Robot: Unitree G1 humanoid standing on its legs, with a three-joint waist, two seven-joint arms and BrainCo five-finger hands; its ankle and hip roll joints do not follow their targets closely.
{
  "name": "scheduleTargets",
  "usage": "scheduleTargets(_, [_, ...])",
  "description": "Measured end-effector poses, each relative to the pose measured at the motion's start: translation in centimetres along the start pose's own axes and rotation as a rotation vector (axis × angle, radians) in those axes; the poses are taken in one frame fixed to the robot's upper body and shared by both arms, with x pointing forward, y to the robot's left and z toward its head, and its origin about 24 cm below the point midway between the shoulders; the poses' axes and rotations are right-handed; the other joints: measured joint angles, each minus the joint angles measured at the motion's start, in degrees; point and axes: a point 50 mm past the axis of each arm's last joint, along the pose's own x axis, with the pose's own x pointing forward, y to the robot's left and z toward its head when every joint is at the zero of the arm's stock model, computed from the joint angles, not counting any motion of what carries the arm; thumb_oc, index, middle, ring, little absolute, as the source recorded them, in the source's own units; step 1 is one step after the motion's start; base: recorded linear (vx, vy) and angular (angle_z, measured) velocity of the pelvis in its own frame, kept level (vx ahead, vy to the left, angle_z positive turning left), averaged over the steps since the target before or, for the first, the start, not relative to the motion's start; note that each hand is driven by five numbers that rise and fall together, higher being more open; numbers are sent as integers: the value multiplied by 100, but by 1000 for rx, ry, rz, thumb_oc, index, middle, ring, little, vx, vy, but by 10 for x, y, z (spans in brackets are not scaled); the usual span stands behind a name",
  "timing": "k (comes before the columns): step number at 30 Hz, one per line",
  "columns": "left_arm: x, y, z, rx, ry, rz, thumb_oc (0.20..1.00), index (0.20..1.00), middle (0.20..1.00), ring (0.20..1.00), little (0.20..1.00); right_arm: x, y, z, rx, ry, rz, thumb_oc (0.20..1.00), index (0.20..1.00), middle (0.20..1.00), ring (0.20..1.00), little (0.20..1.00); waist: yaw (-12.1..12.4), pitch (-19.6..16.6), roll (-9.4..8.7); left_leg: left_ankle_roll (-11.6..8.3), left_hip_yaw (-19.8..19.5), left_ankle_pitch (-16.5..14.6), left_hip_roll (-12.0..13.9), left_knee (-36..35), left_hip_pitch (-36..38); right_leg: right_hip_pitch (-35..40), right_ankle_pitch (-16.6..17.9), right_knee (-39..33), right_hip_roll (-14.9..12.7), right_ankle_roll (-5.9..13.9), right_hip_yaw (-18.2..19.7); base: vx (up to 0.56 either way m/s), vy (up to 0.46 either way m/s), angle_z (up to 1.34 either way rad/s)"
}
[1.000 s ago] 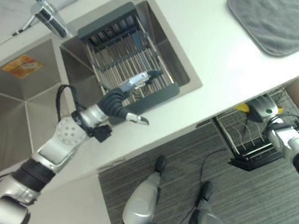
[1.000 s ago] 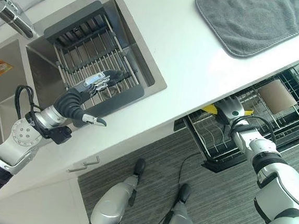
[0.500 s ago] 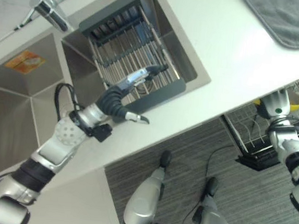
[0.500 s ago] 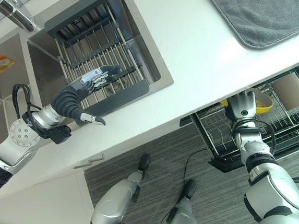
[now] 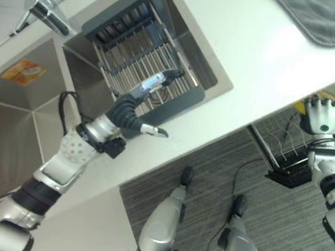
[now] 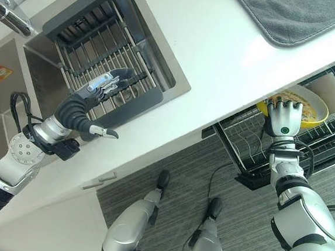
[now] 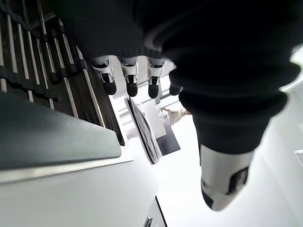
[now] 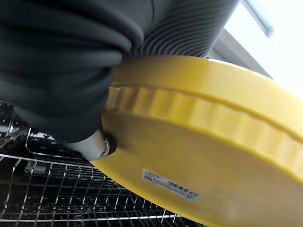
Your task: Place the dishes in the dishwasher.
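Note:
My right hand (image 6: 283, 115) is shut on a yellow dish (image 6: 311, 103) with a fluted rim, fingers curled over its edge. It holds the dish just past the counter's front edge, above the pulled-out dishwasher rack (image 6: 242, 145). The right wrist view has the yellow dish (image 8: 199, 142) from below, my thumb (image 8: 94, 144) against it and the rack's wires (image 8: 71, 203) underneath. My left hand (image 5: 131, 105) is open, fingers (image 7: 128, 80) straight over the dark drying rack (image 5: 133, 52) in the sink.
The white counter (image 6: 218, 77) overhangs the back part of the dishwasher rack. A grey mat (image 6: 294, 19) lies at its far right. A brown cup (image 6: 328, 89) stands in the rack. A tap (image 5: 42, 10) and a second basin (image 5: 15, 124) are on the left.
My right hand has come out from under the counter edge and turned with the yellow dish, which now shows much more. The camera shifted slightly. The left hand has stayed over the sink rack.

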Motion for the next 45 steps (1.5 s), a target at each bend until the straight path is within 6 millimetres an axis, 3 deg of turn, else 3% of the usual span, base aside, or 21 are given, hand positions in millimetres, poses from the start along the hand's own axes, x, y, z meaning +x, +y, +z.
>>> scheduleTargets(10, [0,0,-1,-1,4,-1,1000,1000,1000,1000,1000,5,-3,2,3,-7,-20,200,200,200,200,200,20,-1,12,-1,-3,1,-3,1,-103,-106,8,0,-4,14,-6,0,0,0])
scheduleTargets(14, [2,-3,-1,-23,-15,10,1000,1000,1000,1000,1000,15,-6,17,74,5,-7,200,200,200,200,200,30,10,85,-3,-49,2,-3,7,-182,-164,9,0,-1,14,-54,29,21,5])
scheduleTargets(22, [9,-3,2,-25,-47,9,1000,1000,1000,1000,1000,17,-5,40,309,39,76,200,200,200,200,200,34,7,113,-30,-106,21,21,15,-221,-177,8,0,51,14,-91,17,-11,1])
scheduleTargets(24, [9,-7,1,-49,-56,17,1000,1000,1000,1000,1000,18,-2,52,519,97,188,200,200,200,200,200,38,3,121,-31,-121,22,17,42,-222,-157,8,1,49,14,-115,24,-12,3])
scheduleTargets(26, [11,-11,0,-64,-62,1,1000,1000,1000,1000,1000,23,-2,45,617,165,215,200,200,200,200,200,34,3,122,-44,-134,41,16,43,-221,-150,16,1,50,14,-126,26,5,4])
scheduleTargets(31, [6,-20,-5,-70,-29,-10,1000,1000,1000,1000,1000,25,-2,46,663,263,215,200,200,200,200,200,41,3,180,-63,-172,73,1,43,-228,-148,37,1,37,9,-153,21,39,3])
scheduleTargets(38, [11,-31,-9,-85,-18,-7,1000,1000,1000,1000,1000,27,-4,49,612,332,168,200,200,200,200,200,33,3,247,-62,-151,75,-33,44,-249,-205,39,44,-32,15,-116,23,41,-2])
scheduleTargets(45, [11,-24,-5,-51,-35,14,1000,1000,1000,1000,1000,33,-9,30,355,242,84,200,200,200,200,200,47,17,310,-32,-145,98,-66,41,-435,-416,41,104,-64,40,-108,1,7,0])
